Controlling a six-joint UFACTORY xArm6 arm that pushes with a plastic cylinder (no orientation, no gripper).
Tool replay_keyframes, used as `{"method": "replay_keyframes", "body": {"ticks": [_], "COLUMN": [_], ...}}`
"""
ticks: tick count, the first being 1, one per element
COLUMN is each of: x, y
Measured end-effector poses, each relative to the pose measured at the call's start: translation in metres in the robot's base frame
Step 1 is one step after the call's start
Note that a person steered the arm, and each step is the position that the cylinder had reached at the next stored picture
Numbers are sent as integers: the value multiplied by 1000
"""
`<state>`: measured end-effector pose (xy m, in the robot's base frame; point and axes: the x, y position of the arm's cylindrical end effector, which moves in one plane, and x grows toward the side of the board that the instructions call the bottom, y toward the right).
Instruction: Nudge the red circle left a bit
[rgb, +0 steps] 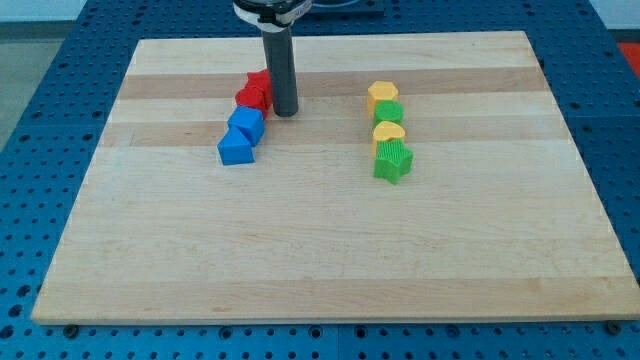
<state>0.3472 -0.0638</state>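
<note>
My tip (286, 112) touches the red circle (252, 95) at its 3 o'clock side, the push looks barely begun, and there is no claw to see.

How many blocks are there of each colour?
Red blocks: 2
Blue blocks: 2
Yellow blocks: 2
Green blocks: 2
Total: 8 blocks
My tip sits just to the view's right of the red blocks.
</note>
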Motion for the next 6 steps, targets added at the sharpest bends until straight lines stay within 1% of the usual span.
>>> {"method": "replay_keyframes", "body": {"ticks": [5,6], "x": [0,0], "y": [-19,-13]}}
